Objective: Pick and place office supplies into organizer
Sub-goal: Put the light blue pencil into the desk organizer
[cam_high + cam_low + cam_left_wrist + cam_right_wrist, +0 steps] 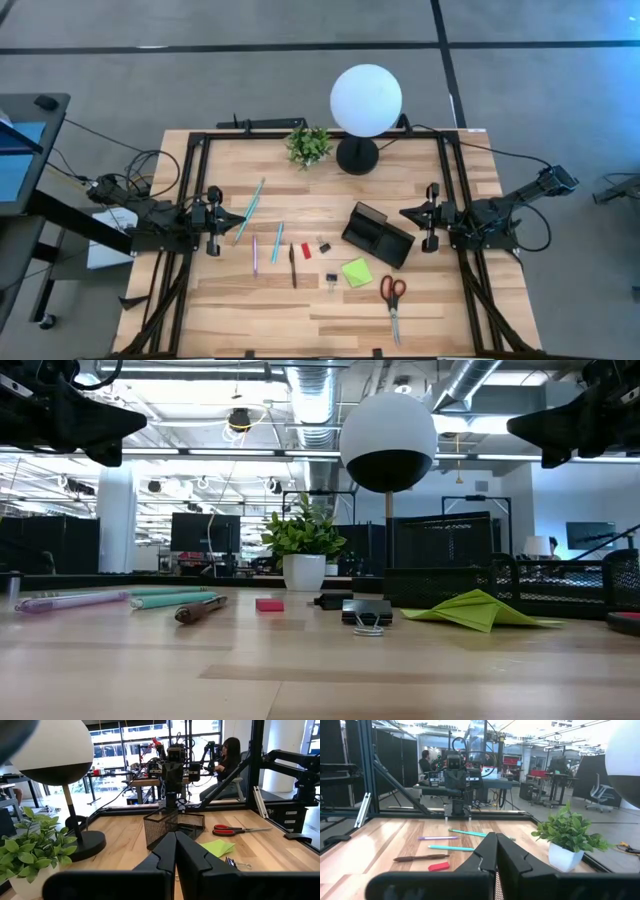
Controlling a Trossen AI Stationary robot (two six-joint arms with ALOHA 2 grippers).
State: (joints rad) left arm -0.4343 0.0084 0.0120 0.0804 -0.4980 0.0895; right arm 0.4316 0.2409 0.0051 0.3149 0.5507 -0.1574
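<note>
Both grippers are held closed and empty, the left gripper (214, 221) and right gripper (428, 217) flanking the organizer (378, 234). Scissors (393, 300), sticky-note pad (357, 272) and pens (277, 243) are seen lying beside the organizer.

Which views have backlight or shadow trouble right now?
Low view: bright ceiling lights sit behind, so the left gripper and right gripper read as plain dark silhouettes, and the globe lamp is shaded underneath. Left wrist view: bright windows behind the organizer. High view: even light, only soft shadows on the table.
</note>
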